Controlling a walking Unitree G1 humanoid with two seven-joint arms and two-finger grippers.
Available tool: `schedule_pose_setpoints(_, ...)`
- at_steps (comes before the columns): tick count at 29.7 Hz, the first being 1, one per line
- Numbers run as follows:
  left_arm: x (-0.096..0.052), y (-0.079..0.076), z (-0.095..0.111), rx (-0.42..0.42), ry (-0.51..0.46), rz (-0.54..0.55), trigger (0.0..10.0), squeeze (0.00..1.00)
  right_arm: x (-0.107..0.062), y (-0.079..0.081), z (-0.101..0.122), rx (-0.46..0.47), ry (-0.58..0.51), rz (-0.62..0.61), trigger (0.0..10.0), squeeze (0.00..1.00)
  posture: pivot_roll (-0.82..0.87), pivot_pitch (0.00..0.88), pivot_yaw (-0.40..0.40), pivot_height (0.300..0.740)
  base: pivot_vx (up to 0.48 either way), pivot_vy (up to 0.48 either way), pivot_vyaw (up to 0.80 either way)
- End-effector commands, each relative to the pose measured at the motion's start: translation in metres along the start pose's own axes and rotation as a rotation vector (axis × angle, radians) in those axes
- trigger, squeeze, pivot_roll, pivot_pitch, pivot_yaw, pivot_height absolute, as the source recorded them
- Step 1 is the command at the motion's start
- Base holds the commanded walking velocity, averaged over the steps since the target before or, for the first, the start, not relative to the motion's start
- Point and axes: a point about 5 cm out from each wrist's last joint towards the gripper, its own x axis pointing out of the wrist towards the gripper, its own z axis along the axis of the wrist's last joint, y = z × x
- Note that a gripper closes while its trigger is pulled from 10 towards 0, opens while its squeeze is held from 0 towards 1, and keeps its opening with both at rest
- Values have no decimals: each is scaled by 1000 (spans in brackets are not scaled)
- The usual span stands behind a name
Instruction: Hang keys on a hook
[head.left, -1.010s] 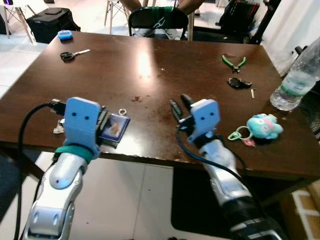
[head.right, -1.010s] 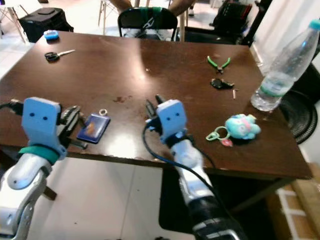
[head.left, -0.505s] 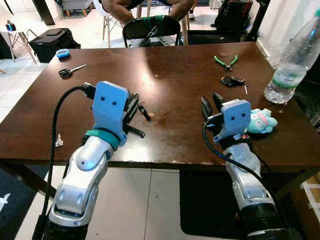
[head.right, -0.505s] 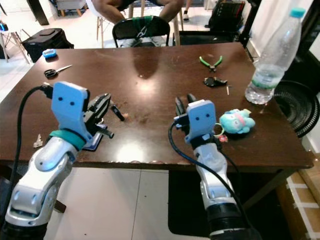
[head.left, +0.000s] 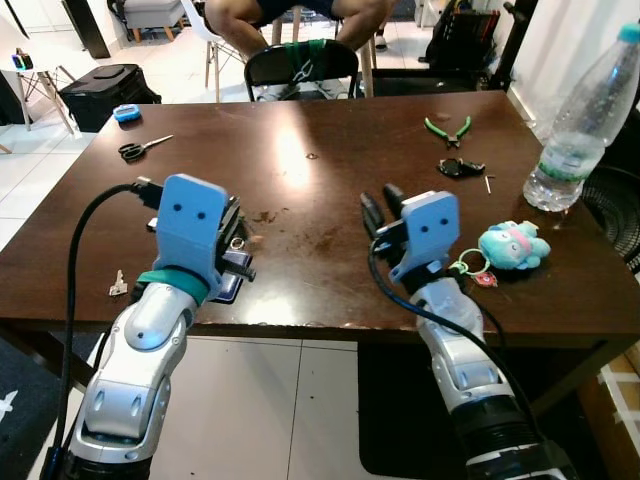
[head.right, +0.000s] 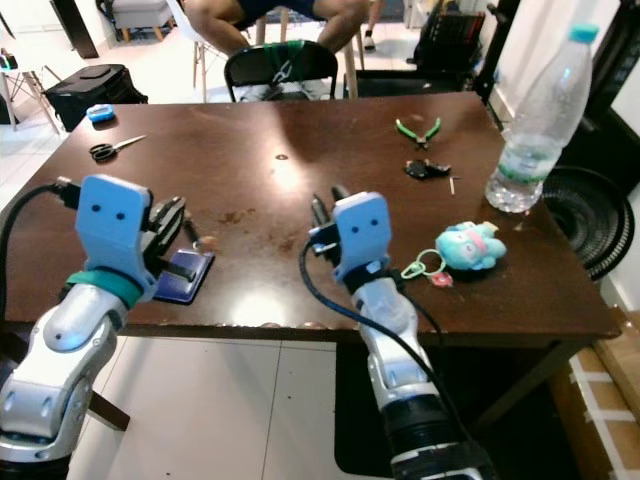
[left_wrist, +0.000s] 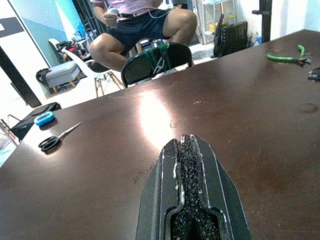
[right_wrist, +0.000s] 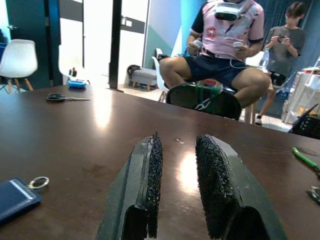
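Note:
A blue plush keychain (head.left: 513, 245) with a green ring (head.left: 465, 267) lies on the brown table (head.left: 320, 150) at the right. A dark blue key tag (head.right: 185, 277) with a metal ring (right_wrist: 38, 182) lies near the front left edge. A black key fob (head.left: 460, 167) rests by the green pliers (head.left: 447, 128). A small silver key (head.left: 118, 285) lies at the left edge. My left gripper (left_wrist: 186, 142) is shut with nothing in it, hovering well above the table. My right gripper (right_wrist: 177, 142) is open, well above the table, left of the plush.
A water bottle (head.left: 585, 130) stands at the right edge. Scissors (head.left: 140, 150) and a small blue object (head.left: 126, 113) lie at the far left corner. A black chair (head.left: 305, 60) and a seated person (head.left: 290, 15) are behind the table.
The camera has shifted. My left gripper has risen a little. My right gripper now sits further left of the plush.

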Motion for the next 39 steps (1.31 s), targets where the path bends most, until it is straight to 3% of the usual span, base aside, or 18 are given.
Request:
schedule_pose_setpoints(1, -2, 4, -6, -1, 20, 23, 10000, 0, 1, 3, -1, 4, 2, 13, 10000, 0, -81, 4, 94, 740, 0, 0, 0)
schedule_pose_setpoints(2, -2, 5, -11, -38, 20, 51, 10000, 0, 2, 2, -2, -11, 12, 39, 10000, 0, -115, 0, 29, 740, 0, 0, 0)
schedule_pose_setpoints(4, -2, 5, -11, -38, 20, 51, 10000, 0, 2, 2, -2, -11, 12, 39, 10000, 0, -115, 0, 29, 740, 0, 0, 0)
schedule_pose_setpoints(5, 1, 2, -13, -86, 10, 73, 10000, 0, 3, -5, -1, -40, 19, 58, 10000, 0, -141, 4, 0, 740, 0, 0, 0)
schedule_pose_setpoints(14, 9, -8, -14, -157, -2, 77, 10000, 0, 2, -25, 5, -107, 33, 32, 10000, 0, -175, 14, 6, 740, 0, 0, 0)
schedule_pose_setpoints(26, 7, -4, -13, -144, 3, 77, 10000, 0, 5, -22, 5, -85, 24, 8, 10000, 0, -139, 25, 26, 740, 0, 0, 0)
schedule_pose_setpoints(39, 2, 0, -14, -129, 5, 98, 10000, 0, 7, -14, 4, -54, 17, 24, 10000, 0, -102, 31, 38, 740, -312, 0, 0)
